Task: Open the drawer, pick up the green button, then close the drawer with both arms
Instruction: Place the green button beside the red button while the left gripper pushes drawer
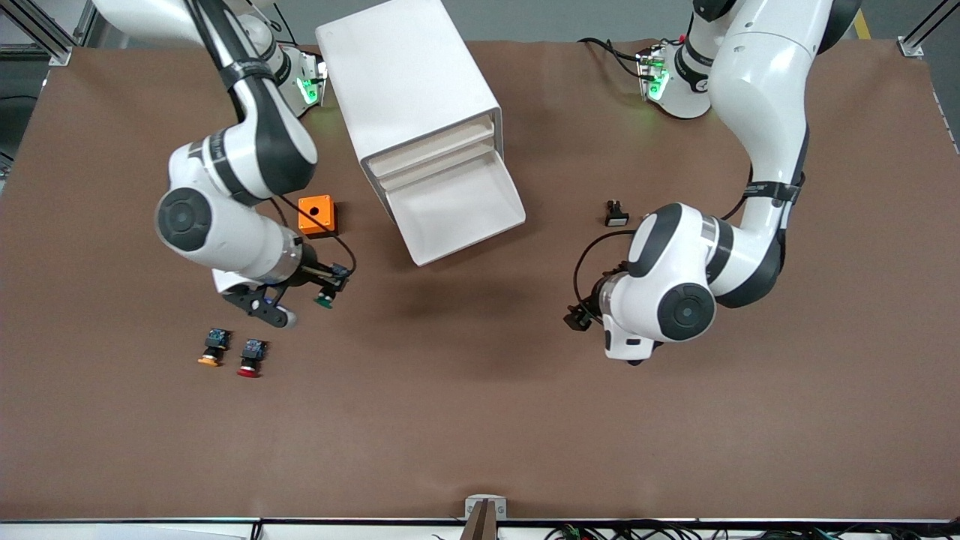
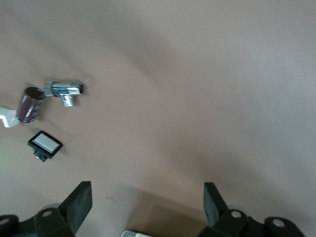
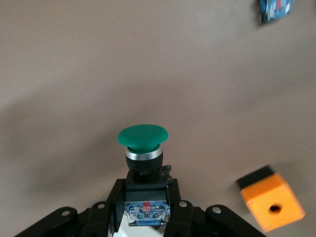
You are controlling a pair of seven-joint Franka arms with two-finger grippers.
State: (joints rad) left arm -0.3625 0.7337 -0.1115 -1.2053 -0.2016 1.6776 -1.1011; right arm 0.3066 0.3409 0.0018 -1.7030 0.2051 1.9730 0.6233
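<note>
Green-capped, the button (image 3: 142, 148) sits clamped in the right gripper (image 1: 324, 292) over bare table, between the orange box (image 1: 316, 215) and the two loose buttons; the right wrist view shows its black body and blue rear piece. The drawer (image 1: 457, 210) stands pulled out. The left gripper (image 2: 145, 207) is moving, jaws spread, its wrist view alone showing a small metal fitting (image 2: 65, 91).
</note>
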